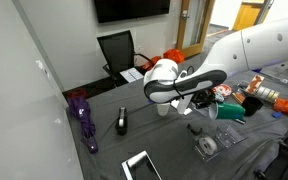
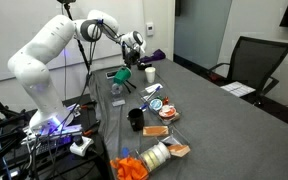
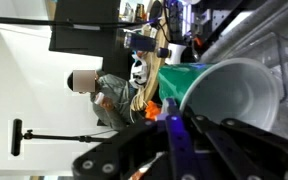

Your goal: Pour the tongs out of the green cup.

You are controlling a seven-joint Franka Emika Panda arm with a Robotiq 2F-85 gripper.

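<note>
My gripper (image 2: 130,58) is shut on the green cup (image 2: 122,74) and holds it tipped on its side above the table. In the wrist view the green cup (image 3: 189,85) fills the right side, its mouth open to the camera. Its pale inside looks empty, with no tongs in it. My dark gripper fingers (image 3: 174,130) clamp the cup near its rim. A small slim dark thing (image 1: 194,128), possibly the tongs, lies on the grey table under the gripper. It also shows in an exterior view (image 2: 115,90).
A white cup (image 1: 164,108) (image 2: 150,72) stands close to the gripper. A black stapler-like device (image 1: 122,122), a purple umbrella (image 1: 84,118), a tape roll (image 1: 208,146), a black mug (image 2: 136,118) and orange packets (image 2: 156,130) lie on the table. An office chair (image 1: 117,50) stands behind it.
</note>
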